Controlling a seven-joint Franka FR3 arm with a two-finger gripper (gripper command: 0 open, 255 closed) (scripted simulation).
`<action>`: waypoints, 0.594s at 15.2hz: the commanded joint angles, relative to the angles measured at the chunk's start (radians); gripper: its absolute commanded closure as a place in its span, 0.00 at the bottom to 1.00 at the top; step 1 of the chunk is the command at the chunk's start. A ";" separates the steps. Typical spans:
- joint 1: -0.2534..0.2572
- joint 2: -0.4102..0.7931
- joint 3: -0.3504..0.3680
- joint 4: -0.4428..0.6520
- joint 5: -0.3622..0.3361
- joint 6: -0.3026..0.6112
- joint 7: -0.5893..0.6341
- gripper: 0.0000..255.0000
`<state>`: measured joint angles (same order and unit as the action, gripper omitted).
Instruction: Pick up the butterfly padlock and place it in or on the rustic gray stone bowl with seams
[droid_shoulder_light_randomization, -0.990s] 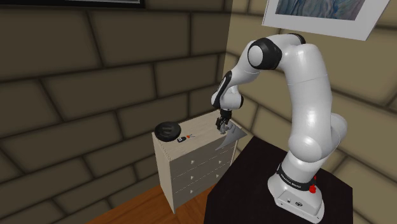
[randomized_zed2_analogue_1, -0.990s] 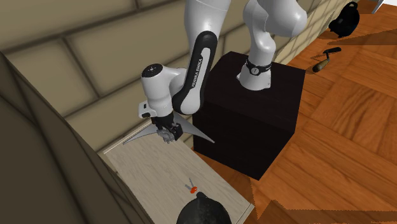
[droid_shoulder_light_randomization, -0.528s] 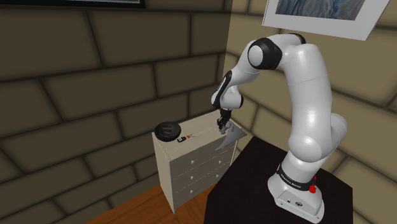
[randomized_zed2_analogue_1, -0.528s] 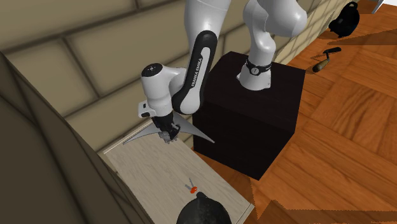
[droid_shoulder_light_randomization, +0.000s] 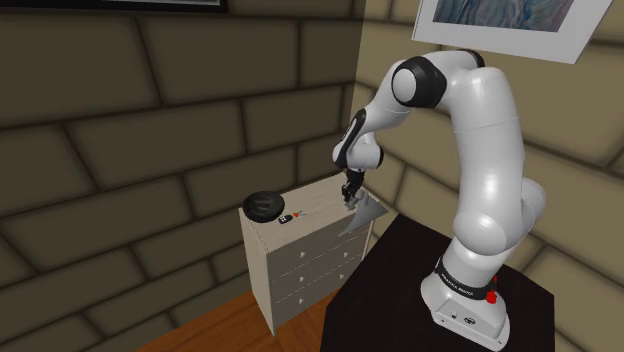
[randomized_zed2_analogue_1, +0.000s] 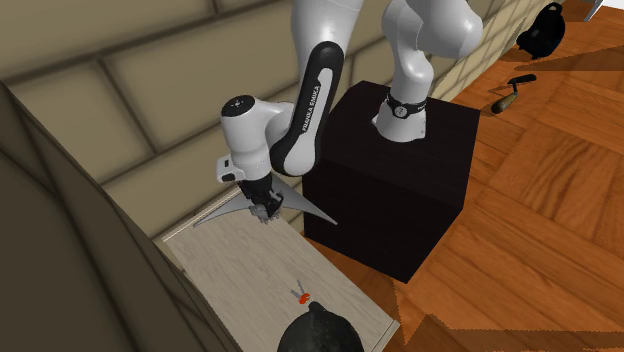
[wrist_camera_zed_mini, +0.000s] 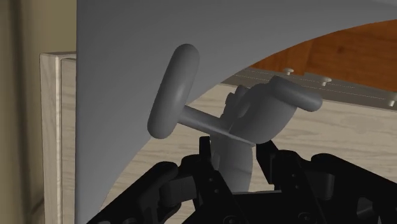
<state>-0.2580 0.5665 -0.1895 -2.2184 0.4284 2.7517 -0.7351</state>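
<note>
The padlock (wrist_camera_zed_mini: 257, 113) sits right in the gripper (wrist_camera_zed_mini: 234, 156). Its grey body is pinched between the two black fingers, which are drawn in narrow around it. Its ring-shaped shackle sticks out beyond the fingertips, and a separate broad flat grey thing lies beyond the padlock. In the second exterior view that separate thing spreads its two pointed wings out to either side of the gripper (randomized_zed2_analogue_1: 265, 211). That long axis lies across the dresser (randomized_zed2_analogue_1: 250, 270), and one wing tip reaches out past the dresser's edge toward the black stand (randomized_zed2_analogue_1: 400, 190). Whether the padlock has cleared the top I cannot tell. The bowl (randomized_zed2_analogue_1: 318, 335) is a dark round dish. It lies ahead of the gripper at the far end of the dresser, well apart from it, so the carry runs straight along the dresser's length. A small red and black thing (randomized_zed2_analogue_1: 300, 295) lies on that line, just short of the bowl. The stone wall (droid_shoulder_light_randomization: 150, 120) runs close along one side of the gripper's path, with open floor on the other. I judge the padlock needs a lift high enough to pass over the small thing and the bowl's rim.
</note>
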 joint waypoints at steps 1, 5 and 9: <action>0.011 -0.025 -0.012 -0.008 -0.012 -0.018 0.011 1.00; 0.031 -0.078 -0.039 -0.025 -0.038 -0.055 0.033 1.00; 0.051 -0.130 -0.065 -0.038 -0.069 -0.093 0.057 1.00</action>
<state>-0.2136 0.4511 -0.2480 -2.2506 0.3680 2.6675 -0.6854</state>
